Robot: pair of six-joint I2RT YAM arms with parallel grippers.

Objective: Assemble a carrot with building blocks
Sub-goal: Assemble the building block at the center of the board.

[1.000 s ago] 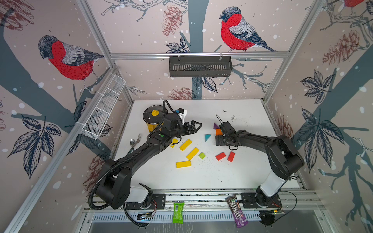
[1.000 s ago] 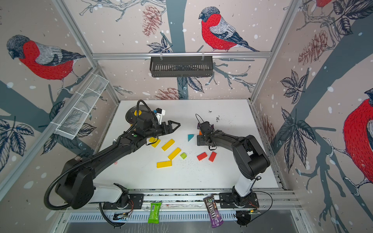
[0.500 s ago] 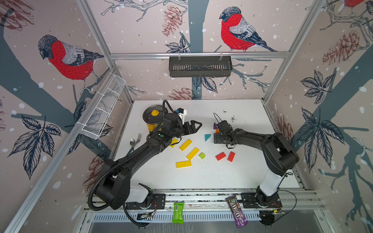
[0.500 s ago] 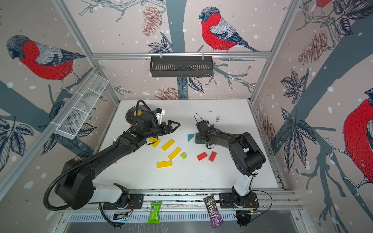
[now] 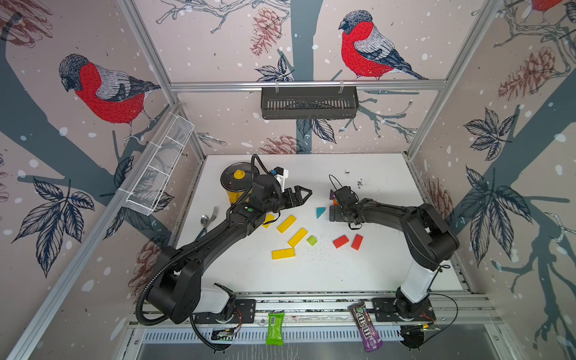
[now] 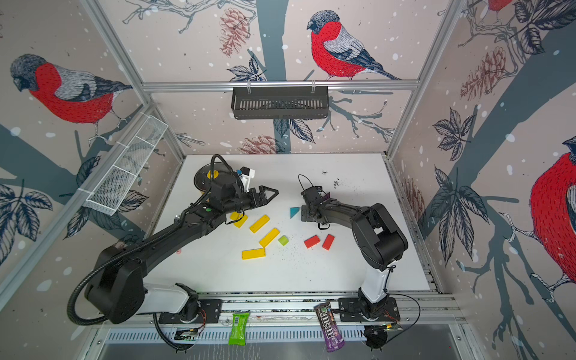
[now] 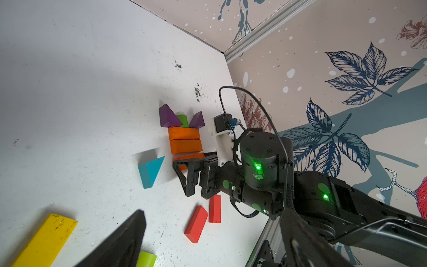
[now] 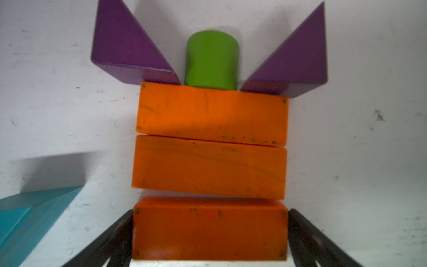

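Nearest me, on the front rail: a green candy wrapper [image 5: 275, 328] and a purple M&M's packet [image 5: 365, 325], neither part of the job. On the white table [image 5: 343, 274], spare stock: three yellow bars [image 5: 297, 237] lying loose, a fourth half hidden under my left arm; one lime-green block [image 5: 311, 240] just beside them; two red bars [image 5: 340, 241] side by side. Next out: a teal triangle [image 5: 320, 212], lying free just beside the build, which I judge to be the carrot's tip. Then the build itself, flat on the table: nearest orange bar [image 8: 209, 231], middle orange bar [image 8: 209, 166] and far orange bar [image 8: 211, 113], long edge to long edge, topped by a green cylinder [image 8: 211, 60] between two purple triangles [image 8: 124, 46]. Right gripper [image 8: 211, 210]: fingers set at the two ends of the nearest orange bar; whether they pinch it or merely flank it I cannot tell. Left gripper [image 5: 307, 197]: spread wide, empty, hovering between the yellow pot [image 5: 232, 194] and the build. Step in hand, as I read it: seating that third bar. A thin seam shows against the slightly skewed middle bar, so I would nudge it squarely home, open fully, then lift straight up so neither finger drags a corner. Farthest: a black basket [image 5: 308, 103] on the back wall.
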